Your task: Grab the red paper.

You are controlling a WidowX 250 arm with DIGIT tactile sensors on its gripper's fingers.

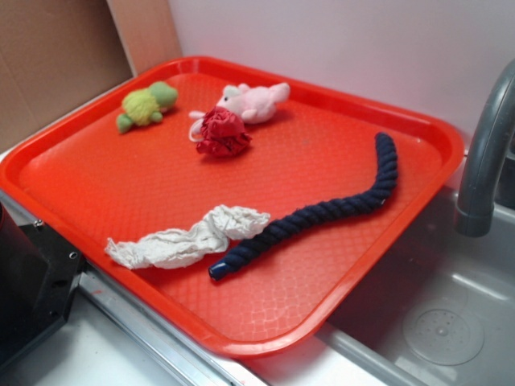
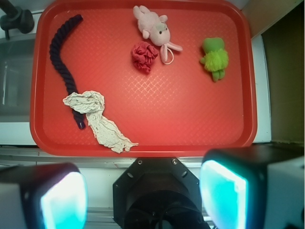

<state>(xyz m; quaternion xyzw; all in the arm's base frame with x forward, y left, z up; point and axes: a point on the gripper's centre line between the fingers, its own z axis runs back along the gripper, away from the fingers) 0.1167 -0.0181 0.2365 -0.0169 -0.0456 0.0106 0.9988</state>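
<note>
The red paper (image 1: 223,133) is a small dark red crumpled ball on the orange-red tray (image 1: 105,169), touching the pink plush toy (image 1: 256,102) behind it. In the wrist view the red paper (image 2: 144,57) lies in the tray's far half, left of the pink plush (image 2: 156,29). My gripper (image 2: 143,195) is open and empty, high above the near edge of the tray (image 2: 190,119), well short of the paper. Its two pads (image 2: 64,200) glow cyan at the bottom of the wrist view. In the exterior view the gripper is out of frame.
A white crumpled paper towel (image 1: 189,236) and a dark blue rope (image 1: 322,213) lie in the tray's near half. A green plush (image 1: 146,104) sits at the far left. A grey faucet (image 1: 483,153) and metal sink (image 1: 434,322) are at the right. A black robot base (image 1: 28,281) is at lower left.
</note>
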